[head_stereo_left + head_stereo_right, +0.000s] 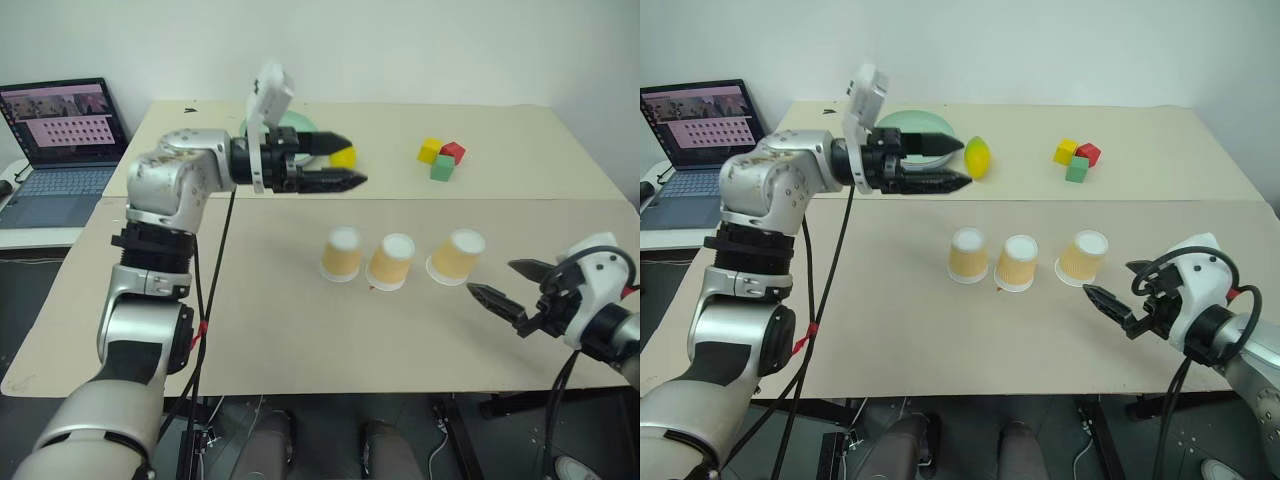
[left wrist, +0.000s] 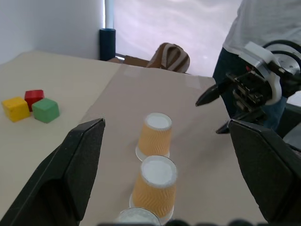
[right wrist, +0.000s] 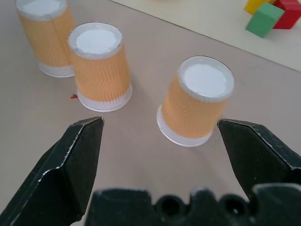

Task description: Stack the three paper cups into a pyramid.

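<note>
Three paper cups stand upside down in a row on the tan table, side by side: the left cup [image 1: 342,254], the middle cup [image 1: 391,262] and the right cup [image 1: 457,256]. None rests on another. My left gripper [image 1: 355,160] hangs high above the table behind the row, pointing right, open and empty. My right gripper [image 1: 492,280] is low at the right, open and empty, aimed at the right cup [image 3: 197,101], which lies a short way ahead of its fingers [image 3: 70,160]. The left wrist view looks down the row of cups [image 2: 155,134].
A pale green plate [image 1: 300,130] and a yellow fruit [image 1: 978,156] lie behind my left gripper. Yellow, red and green blocks [image 1: 440,158] sit at the back right. A laptop [image 1: 60,130] stands on a side table at the left. A person [image 2: 263,28] stands beyond the right arm.
</note>
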